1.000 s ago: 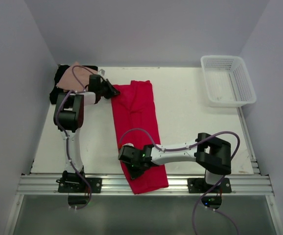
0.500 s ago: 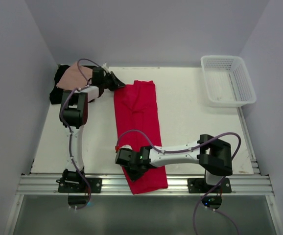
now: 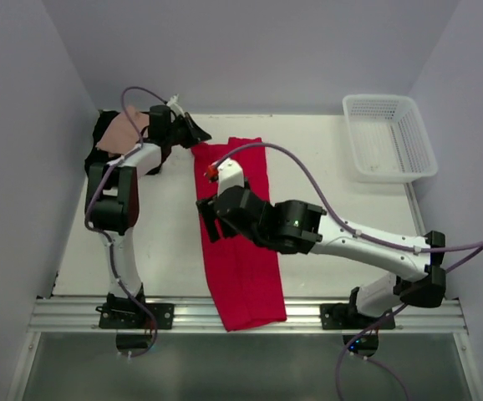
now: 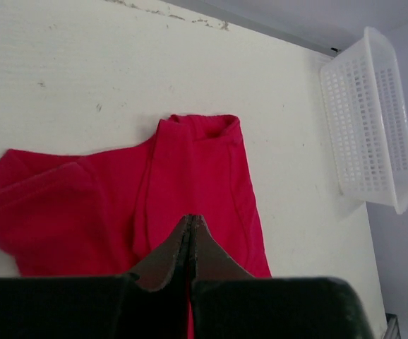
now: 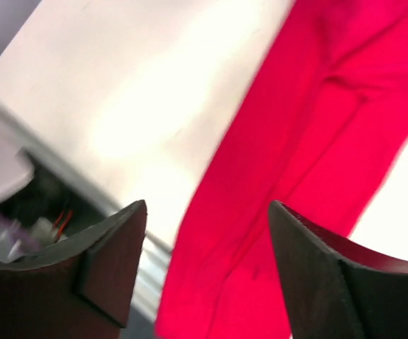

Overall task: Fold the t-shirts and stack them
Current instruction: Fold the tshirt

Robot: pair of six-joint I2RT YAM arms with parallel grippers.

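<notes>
The red t-shirt [image 3: 240, 242] lies as a long narrow strip from the table's back to its near edge. Its collar end [image 4: 197, 169] shows flat in the left wrist view. My left gripper [image 3: 200, 135] [image 4: 190, 217] hovers at the shirt's far left corner, shut, with no cloth showing between its jaws. Over the middle of the strip [image 5: 310, 141] my right gripper [image 3: 210, 221] [image 5: 207, 205] stands open and empty. The salmon-pink t-shirt [image 3: 124, 129] lies on the black one [image 3: 99, 142] at the back left, partly hidden by the left arm.
A white lattice basket [image 3: 389, 138] [image 4: 373, 120] stands at the back right corner. The metal rail [image 3: 250, 316] runs along the near edge, and the red shirt's hem hangs over it. Walls close in on the left, back and right.
My right gripper left the shirt's near hem, opened, and swung toward the back to above the shirt's middle. My left gripper rose off the shirt, still shut.
</notes>
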